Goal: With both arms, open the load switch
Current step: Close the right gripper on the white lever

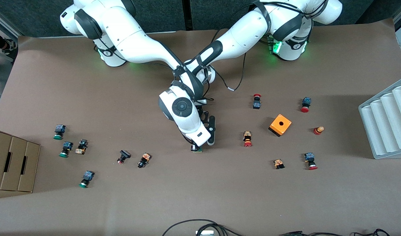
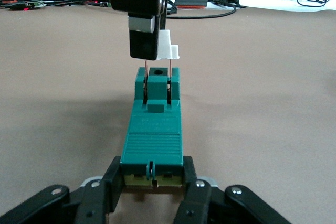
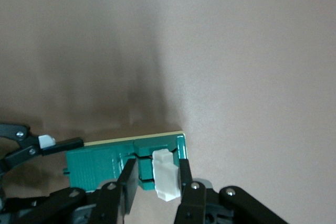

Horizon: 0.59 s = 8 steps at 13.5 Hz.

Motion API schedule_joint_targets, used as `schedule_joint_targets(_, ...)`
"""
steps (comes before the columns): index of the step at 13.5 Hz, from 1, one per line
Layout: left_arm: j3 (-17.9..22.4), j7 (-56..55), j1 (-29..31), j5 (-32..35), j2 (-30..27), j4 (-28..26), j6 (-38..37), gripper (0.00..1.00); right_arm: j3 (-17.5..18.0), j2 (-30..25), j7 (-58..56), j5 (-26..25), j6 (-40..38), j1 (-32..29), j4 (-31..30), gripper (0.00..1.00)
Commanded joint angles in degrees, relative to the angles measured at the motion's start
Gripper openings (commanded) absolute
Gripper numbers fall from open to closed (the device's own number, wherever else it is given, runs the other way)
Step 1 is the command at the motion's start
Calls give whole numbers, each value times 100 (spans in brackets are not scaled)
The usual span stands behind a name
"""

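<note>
One load switch (image 2: 152,140), two tools.

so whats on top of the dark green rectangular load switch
The white sliding piece stands lifted on two thin metal pins above the dark green rectangular load switch, pinched by the right gripper. The left gripper clamps the switch's other end. The switch's underside is hidden.

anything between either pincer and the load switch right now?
Only the white sliding piece, at the right pincer. The left pincer is shut on one end of the green load switch, which is held up off the table. The right pincer is shut on the white sliding piece at the other end, lifted on two thin pins. The nearest push buttons lie well apart.
</note>
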Motion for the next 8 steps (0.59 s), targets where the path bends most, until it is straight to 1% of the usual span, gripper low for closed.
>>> schedule_joint_targets(1,57,-179,-6,28,-95,-162,28,24,14,-226,87,24,-243,45,-211,39)
schedule_joint_targets(5,57,-179,-6,28,-95,-162,28,24,14,-288,96,32,-384,36,-246,39)
schedule_joint_targets(8,57,-179,-6,28,-95,-162,28,24,14,-454,87,24,-393,19,-509,39)
